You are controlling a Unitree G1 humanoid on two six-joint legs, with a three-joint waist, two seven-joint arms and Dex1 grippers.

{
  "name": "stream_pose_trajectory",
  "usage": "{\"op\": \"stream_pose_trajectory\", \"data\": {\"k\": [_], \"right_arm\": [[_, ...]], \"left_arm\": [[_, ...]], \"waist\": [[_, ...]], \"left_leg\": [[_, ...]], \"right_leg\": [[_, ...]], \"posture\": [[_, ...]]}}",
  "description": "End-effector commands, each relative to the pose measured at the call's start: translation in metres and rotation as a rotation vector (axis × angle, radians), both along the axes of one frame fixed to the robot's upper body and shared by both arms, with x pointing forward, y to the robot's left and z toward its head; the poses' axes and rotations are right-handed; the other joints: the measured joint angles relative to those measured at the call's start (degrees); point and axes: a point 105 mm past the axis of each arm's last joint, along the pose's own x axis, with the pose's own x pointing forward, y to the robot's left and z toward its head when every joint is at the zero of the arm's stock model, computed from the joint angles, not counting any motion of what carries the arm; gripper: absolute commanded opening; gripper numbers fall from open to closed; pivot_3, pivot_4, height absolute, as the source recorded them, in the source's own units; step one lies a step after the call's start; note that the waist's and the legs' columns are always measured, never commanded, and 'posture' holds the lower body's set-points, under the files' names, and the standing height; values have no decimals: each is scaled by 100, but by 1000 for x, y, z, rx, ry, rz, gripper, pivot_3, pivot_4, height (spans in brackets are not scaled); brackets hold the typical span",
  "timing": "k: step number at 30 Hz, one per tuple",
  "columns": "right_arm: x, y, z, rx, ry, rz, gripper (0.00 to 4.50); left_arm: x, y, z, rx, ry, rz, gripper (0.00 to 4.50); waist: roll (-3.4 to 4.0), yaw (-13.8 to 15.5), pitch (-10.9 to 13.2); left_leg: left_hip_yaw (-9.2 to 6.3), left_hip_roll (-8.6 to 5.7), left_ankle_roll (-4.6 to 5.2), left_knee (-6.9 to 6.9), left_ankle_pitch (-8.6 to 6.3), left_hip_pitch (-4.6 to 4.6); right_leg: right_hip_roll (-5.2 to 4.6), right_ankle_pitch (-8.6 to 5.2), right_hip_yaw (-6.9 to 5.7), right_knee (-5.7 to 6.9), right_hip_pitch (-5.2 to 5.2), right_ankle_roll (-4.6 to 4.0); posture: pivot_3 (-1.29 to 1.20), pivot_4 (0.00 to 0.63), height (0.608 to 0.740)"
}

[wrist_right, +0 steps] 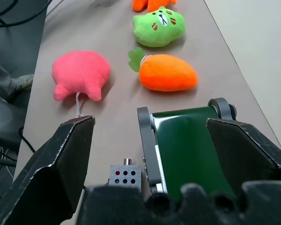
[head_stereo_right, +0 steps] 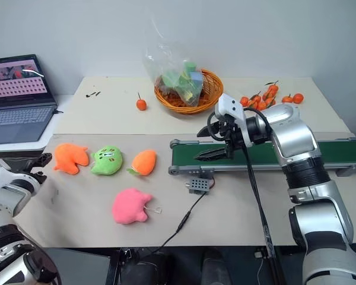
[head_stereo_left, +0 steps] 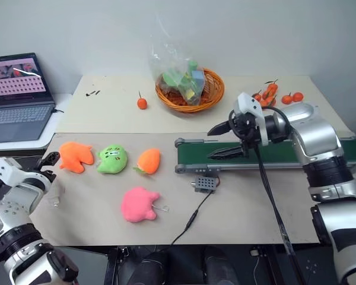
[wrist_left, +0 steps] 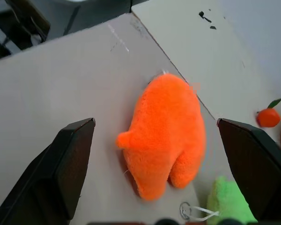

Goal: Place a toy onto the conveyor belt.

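At the left end of the beige tabletop [head_stereo_left: 237, 208], the flat, lobed, all-orange plush toy [head_stereo_left: 76, 156] lies first in a row, just beside a green plush face [head_stereo_left: 112, 159] and then a carrot-shaped orange plush with a green leaf [head_stereo_left: 148, 160]. A pink plush [head_stereo_left: 139, 203] lies nearer the table's front edge. The left gripper [head_stereo_left: 50, 161] sits just to the toy's left, its black fingers [wrist_left: 72, 161] spread wide and empty. The long dark green conveyor belt [head_stereo_left: 273, 153] in its grey frame stands well apart to the right; above its near end hangs the right gripper [head_stereo_left: 225, 139], fingers apart, holding nothing.
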Motion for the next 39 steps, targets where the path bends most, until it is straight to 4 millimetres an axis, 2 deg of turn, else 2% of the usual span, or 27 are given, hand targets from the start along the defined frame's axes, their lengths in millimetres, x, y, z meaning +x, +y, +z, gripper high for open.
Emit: {"op": "stream_pose_trajectory", "data": {"k": [1, 6, 13, 16, 19, 28, 31, 35, 37, 39], "right_arm": [[-3, -3, 20, 7, -72, 5, 4500], [-3, -6, 24, 1, -83, -8, 4500], [-5, -10, 28, -7, -91, -25, 4500], [-6, -12, 29, -13, -97, -35, 4500], [-6, -13, 30, -18, -100, -45, 4500], [-5, -15, 30, -24, -103, -57, 4500], [-5, -15, 30, -24, -103, -57, 4500], [-4, -14, 29, -23, -104, -58, 4500], [-3, -13, 28, -22, -103, -57, 4500], [-3, -13, 28, -21, -103, -58, 4500]], "left_arm": [[2, 5, 6, -17, -51, 18, 4456], [14, 1, -4, -72, -60, -4, 4456], [32, -8, -1, -85, -96, -51, 4456], [38, -5, 2, -82, -107, -21, 4456], [43, -9, 7, -100, -137, -37, 3767], [49, -15, 16, -93, -192, -68, 509], [49, -12, 31, -77, -264, -60, 509], [47, -10, 63, -5, -379, -61, 509], [46, -14, 85, 70, -422, -66, 509], [47, -30, 129, 122, -529, -96, 509]], "waist": [[-1, 2, 0], [-2, 8, -2], [-2, 9, -3], [-3, 18, -3], [-3, 13, -3], [-4, -13, -3], [-4, -8, -3], [-5, -13, -3], [-5, -13, -3], [-5, -2, -3]], "left_leg": [[0, 0, 0, 0, 0, 0], [0, 0, -1, 1, 0, 0], [1, 0, 0, 1, -1, 1], [1, 0, 0, 2, -1, 1], [1, 0, -1, 3, 0, 1], [3, 0, 0, 3, -1, -3], [2, 0, -1, 3, -1, -3], [2, 1, -1, 5, -1, -7], [2, 1, -1, 5, -1, -7], [2, 1, -1, 6, -1, -7]], "right_leg": [[0, 0, 0, 0, 0, 0], [0, 0, 1, 2, 0, 0], [-1, 0, 1, 3, -1, 0], [-1, 0, 1, 4, 0, 0], [-1, 1, 0, 4, 1, 0], [-1, 1, 2, 4, -4, 1], [-1, 1, 1, 4, -5, 1], [-1, 2, 1, 3, -6, 1], [-1, 2, 2, 3, -5, 1], [-1, 2, 2, 2, -4, 1]], "posture": [[0, 150, 740], [0, 150, 740], [0, 150, 740], [0, 150, 740], [0, 150, 740], [0, 150, 740], [0, 150, 740], [0, 150, 740], [0, 150, 740], [0, 150, 740]]}}
